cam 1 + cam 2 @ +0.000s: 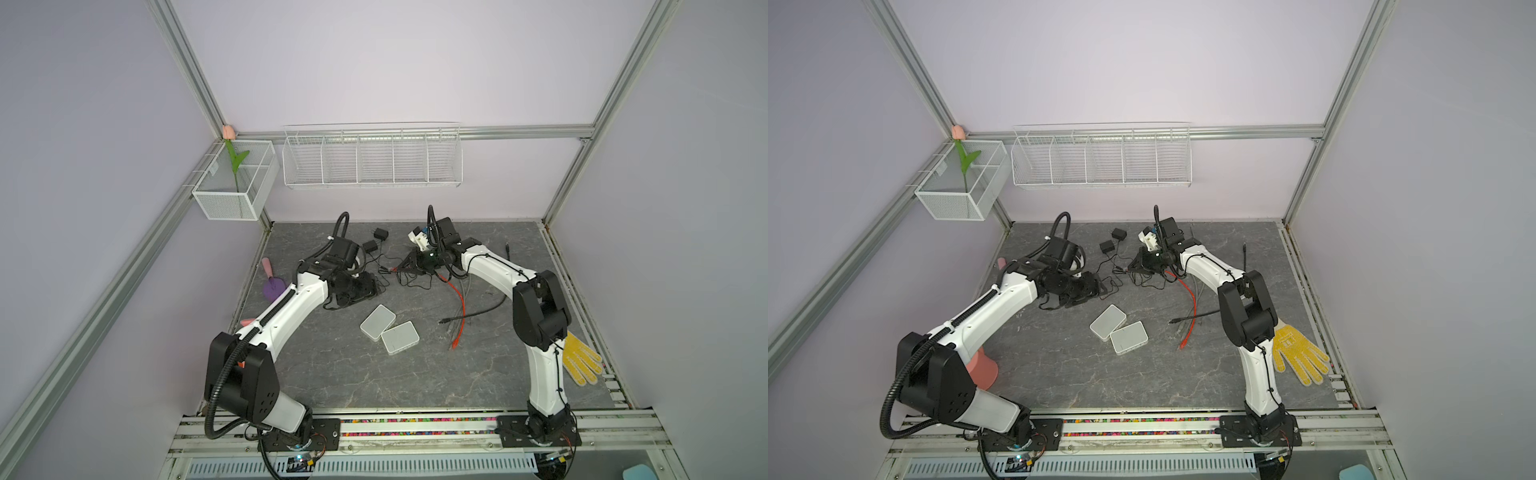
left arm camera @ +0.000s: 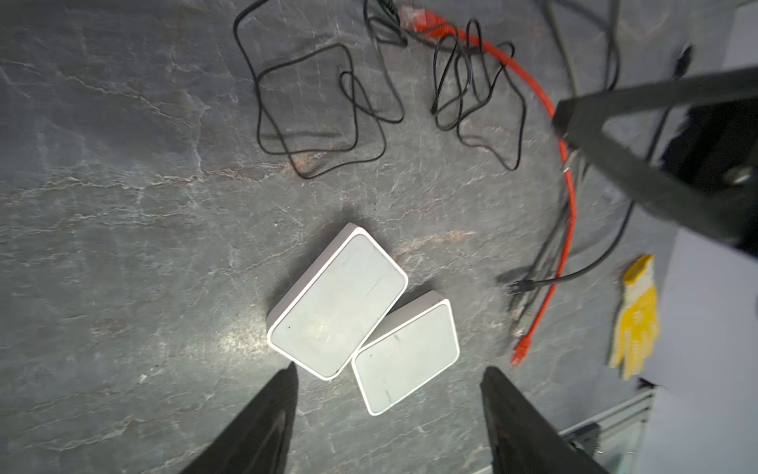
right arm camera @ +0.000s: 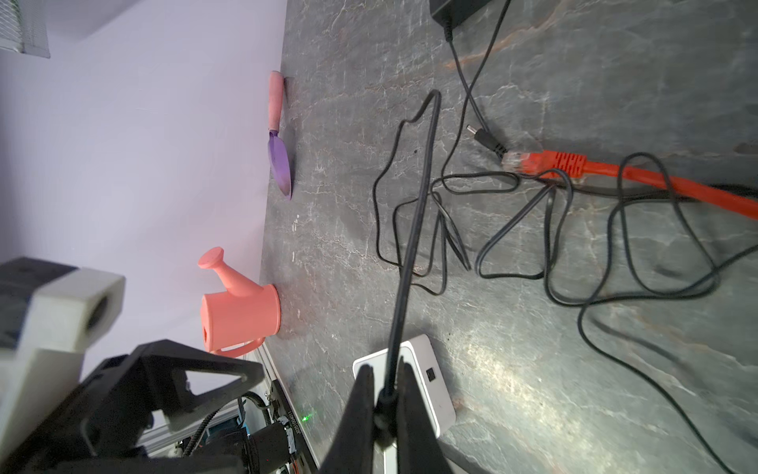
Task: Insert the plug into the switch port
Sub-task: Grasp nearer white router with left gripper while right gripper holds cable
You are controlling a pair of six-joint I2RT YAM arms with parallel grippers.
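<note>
Right gripper [image 3: 384, 371] pinches a thin black cable [image 3: 414, 230], seemingly to steer its plug, while the left gripper [image 2: 389, 369] hangs wide and empty near two touching white switches [image 2: 340, 303] mid-table, likely to steady one.

The cell is enclosed by pale lavender walls [image 1: 395, 62], which are framed by aluminium profiles [image 1: 185, 62]. The work surface is formed by a dark grey slab [image 1: 374, 382] veined like marble. A white wire rack [image 1: 372, 181], divided into five compartments, is hung on the back wall. A white mesh basket [image 1: 224, 205] is fixed in the left corner. The scene is lit evenly and softly.
</note>
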